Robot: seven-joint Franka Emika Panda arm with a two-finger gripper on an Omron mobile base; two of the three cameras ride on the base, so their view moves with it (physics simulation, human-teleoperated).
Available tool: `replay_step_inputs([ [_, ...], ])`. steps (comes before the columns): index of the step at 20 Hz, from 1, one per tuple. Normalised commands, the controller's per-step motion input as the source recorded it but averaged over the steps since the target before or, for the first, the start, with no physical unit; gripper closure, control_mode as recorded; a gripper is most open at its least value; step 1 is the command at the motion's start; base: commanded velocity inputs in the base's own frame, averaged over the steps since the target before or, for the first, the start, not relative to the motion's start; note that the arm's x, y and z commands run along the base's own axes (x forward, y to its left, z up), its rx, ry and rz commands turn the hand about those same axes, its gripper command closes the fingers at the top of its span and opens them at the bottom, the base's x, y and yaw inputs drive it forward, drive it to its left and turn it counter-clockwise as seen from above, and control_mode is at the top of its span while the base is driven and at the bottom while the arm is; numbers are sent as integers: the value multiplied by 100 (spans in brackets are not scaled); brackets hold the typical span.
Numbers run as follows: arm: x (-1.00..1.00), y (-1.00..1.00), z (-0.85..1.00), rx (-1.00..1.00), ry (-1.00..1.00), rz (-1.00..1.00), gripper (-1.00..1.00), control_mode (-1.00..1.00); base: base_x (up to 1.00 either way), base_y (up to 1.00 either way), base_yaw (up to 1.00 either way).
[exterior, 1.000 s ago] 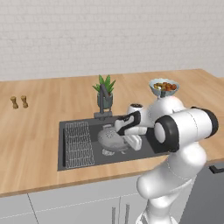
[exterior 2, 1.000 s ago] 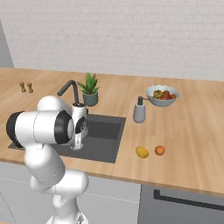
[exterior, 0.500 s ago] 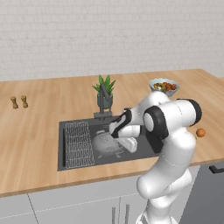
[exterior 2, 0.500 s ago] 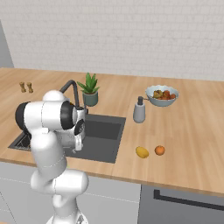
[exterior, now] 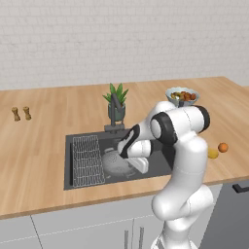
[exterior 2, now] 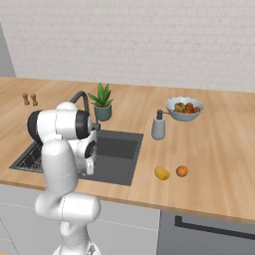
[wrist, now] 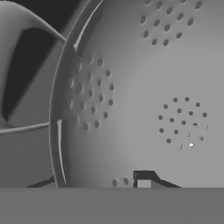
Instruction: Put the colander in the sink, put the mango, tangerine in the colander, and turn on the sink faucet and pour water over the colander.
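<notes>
Since a second ago the arm has folded lower and further left over the sink [exterior: 160, 168], carrying the colander [exterior: 115, 163] down with it; the fruit on the tabletop [exterior 2: 219, 164] has not stirred. The gripper [exterior: 127, 151] sits low in the basin at the colander's rim, clenched, and from the hand view, where the perforated wall fills the frame with one fingertip [wrist: 144, 179] against it, I'd judge it is grasping the colander by its edge. The colander now lies in the sink, just beside the wire rack [exterior: 87, 160] and below the faucet [exterior: 115, 114].

What the coming move turns on: once the bowl is let go, the fruit lies well off to the arm's right, across the sink's right edge on bare tabletop. The mango [exterior 2: 161, 173] is the nearer of the two, its long axis running roughly left to right along the tabletop's front edge, with the tangerine [exterior 2: 182, 171] just beyond it, close but apart.

Counted: one colander, one mango, one tangerine, one faucet, one sink, one arm. No water is running.
</notes>
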Motion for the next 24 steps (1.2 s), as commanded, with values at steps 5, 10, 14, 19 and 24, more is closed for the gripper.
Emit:
replay_step_inputs([
  [5,32,0,-20,0,0,0,100,-100,0,0,0],
  [10,28,16,-4,0,0,0,100,-100,0,0,0],
  [14,12,32,-6,0,1,0,100,-100,0,0,0],
  [19,5,38,-6,0,3,0,100,-100,0,0,0],
  [24,0,32,0,0,0,0,100,-100,0,0,0],
])
